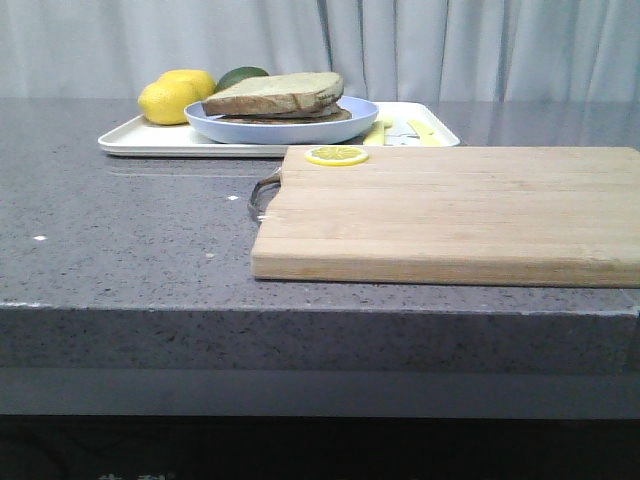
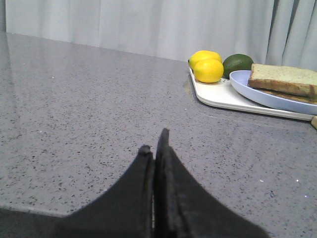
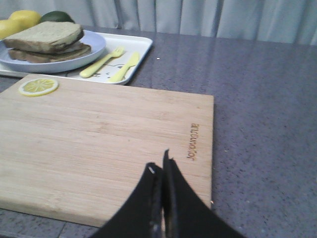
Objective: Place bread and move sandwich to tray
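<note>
- Grey speckled stone table (image 1: 120, 230) carries everything, with a wooden cutting board (image 1: 450, 210) in front, a lemon slice (image 1: 336, 155) at its far corner.
- White tray (image 1: 140, 140) behind holds two lemons (image 1: 175, 97), an avocado (image 1: 242, 75), yellow cutlery (image 3: 111, 62).
- Sandwich (image 1: 285, 125), on its blue plate, sits on the tray with the bread (image 1: 275, 92) on top.
- Left end effector (image 2: 154, 144) and right end effector (image 3: 159, 166) are pressed together, empty.
- Risk, judged: the top slice looks loosely seated and could slide if bumped.
</note>
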Robot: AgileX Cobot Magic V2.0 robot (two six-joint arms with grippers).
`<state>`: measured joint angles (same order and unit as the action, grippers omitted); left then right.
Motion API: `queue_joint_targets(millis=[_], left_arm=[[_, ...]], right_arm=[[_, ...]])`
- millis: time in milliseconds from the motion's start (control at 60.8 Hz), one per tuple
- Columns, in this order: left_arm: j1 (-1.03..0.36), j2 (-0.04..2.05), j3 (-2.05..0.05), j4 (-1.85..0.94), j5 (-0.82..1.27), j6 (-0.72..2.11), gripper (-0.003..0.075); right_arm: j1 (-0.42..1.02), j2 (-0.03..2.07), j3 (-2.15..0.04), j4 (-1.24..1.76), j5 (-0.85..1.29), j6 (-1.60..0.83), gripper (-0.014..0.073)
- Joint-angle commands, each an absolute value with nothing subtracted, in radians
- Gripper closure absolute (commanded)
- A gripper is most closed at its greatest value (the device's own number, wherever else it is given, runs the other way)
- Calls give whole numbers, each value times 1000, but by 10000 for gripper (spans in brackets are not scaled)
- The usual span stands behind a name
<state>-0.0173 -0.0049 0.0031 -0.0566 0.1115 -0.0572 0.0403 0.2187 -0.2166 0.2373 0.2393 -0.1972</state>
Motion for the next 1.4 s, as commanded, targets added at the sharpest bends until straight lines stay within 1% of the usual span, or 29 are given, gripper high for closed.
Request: queue_joint_targets(millis=[0,312,1381], left_arm=[[-16,-29,15,-58,26,-63,739],[-16,-29,15,-58,26,-63,739],[-16,-27,15,-58,24,-63,739]], right_arm=[[31,174,-195,108,113,-61,671],[31,-33,3,90,108,-53,671],[31,-31,23,92,112,-53,671]])
